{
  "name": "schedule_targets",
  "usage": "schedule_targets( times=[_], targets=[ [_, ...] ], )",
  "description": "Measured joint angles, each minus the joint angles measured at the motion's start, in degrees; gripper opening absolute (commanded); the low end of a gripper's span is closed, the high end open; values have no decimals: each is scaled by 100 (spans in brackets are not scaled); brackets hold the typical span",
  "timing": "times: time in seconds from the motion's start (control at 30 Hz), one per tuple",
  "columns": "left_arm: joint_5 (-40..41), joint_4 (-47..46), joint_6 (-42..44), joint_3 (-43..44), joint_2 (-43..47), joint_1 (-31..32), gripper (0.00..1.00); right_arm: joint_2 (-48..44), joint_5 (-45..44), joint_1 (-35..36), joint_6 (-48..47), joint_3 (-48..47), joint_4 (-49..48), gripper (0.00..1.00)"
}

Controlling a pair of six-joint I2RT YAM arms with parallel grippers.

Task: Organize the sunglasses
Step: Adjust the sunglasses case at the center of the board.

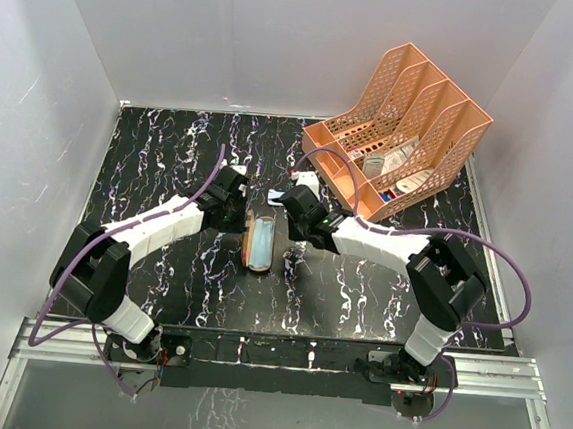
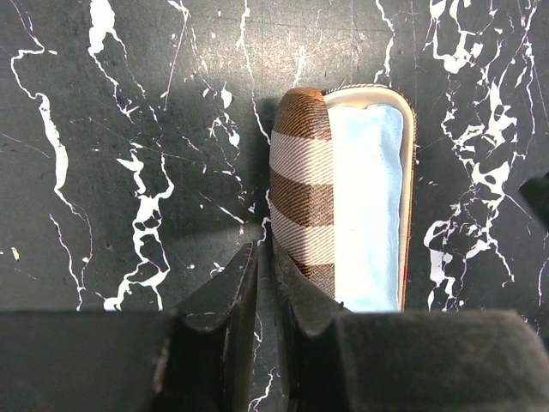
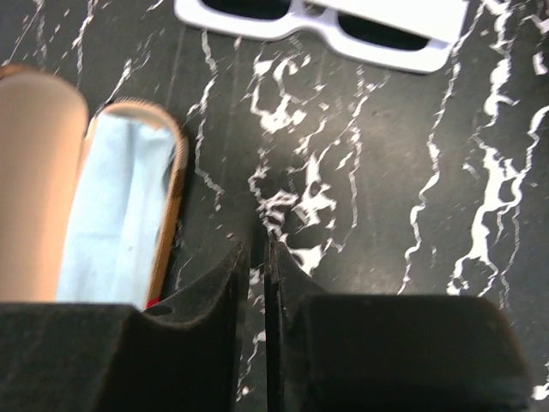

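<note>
White walls [image 1: 282, 33], black white-veined tabletop [image 1: 161, 153]

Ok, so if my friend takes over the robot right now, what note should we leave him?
Left pincer: shut, right against the plaid lid of the case; grip on it unclear.
Right pincer: shut, empty, over bare table.
Sunglasses: on the table beyond the right pincer, outside the case.
Done: case open, blue cloth lying inside.
Left: probably pick up the sunglasses, put them in the case, close it.
</note>
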State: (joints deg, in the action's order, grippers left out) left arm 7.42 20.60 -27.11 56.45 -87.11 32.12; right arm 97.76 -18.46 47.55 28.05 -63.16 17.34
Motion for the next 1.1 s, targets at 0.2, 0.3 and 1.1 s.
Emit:
schedule_targets(
  times=[0.2, 0.3, 1.1],
  targets=[
    [7, 2, 2, 0, 22, -2, 12, 319, 157, -568, -101, -188, -260, 15],
    [7, 2, 2, 0, 31, 0, 12, 647, 254, -791, -160, -483, -310, 16],
    [-17, 2, -13, 0, 52, 0, 12, 3574, 1158, -1167, -531, -4448, 142, 16]
  ],
)
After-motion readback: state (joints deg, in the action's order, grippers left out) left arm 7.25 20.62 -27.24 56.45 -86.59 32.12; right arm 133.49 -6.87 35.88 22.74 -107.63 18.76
